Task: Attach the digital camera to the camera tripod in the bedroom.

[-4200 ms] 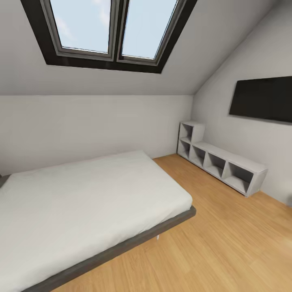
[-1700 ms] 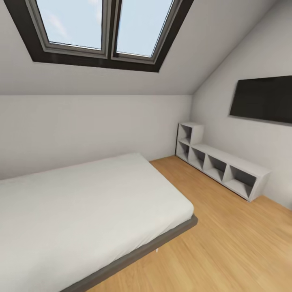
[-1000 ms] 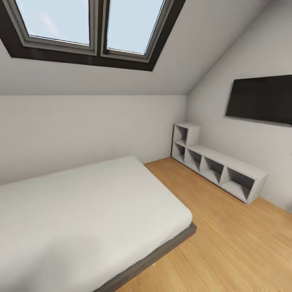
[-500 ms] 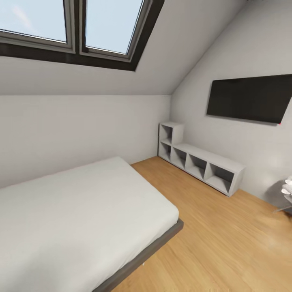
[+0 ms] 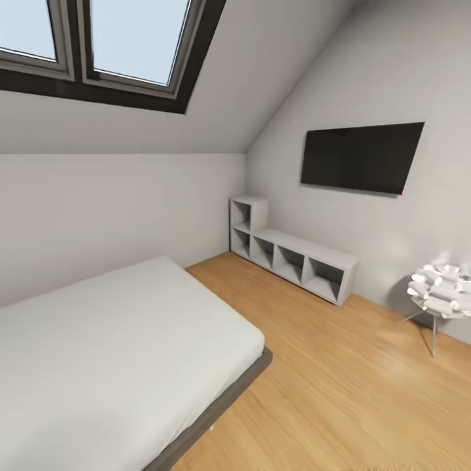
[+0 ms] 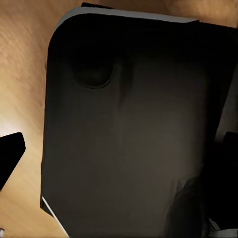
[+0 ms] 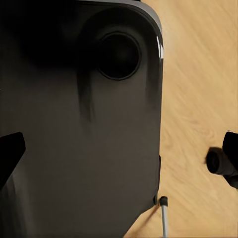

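Left gripper [image 6: 119,148]: fingers spread, empty, over the wood floor [image 6: 20,74]. Right gripper [image 7: 121,148]: likewise spread and empty; thin silver leg [image 7: 163,218] close by, possibly of the camera tripod. Bed [image 5: 118,340], left. Shelf unit [image 5: 294,258], right of centre. Digital camera: whereabouts cannot be told. Attachment apparently not begun.

Hanging low with jaws spread wide.
Pointing the left gripper [image 6: 119,148] and right gripper [image 7: 121,148] down over the black base [image 7: 74,158]; holding the dark fingertips [image 7: 10,153] far apart, at opposite edges of each wrist view.
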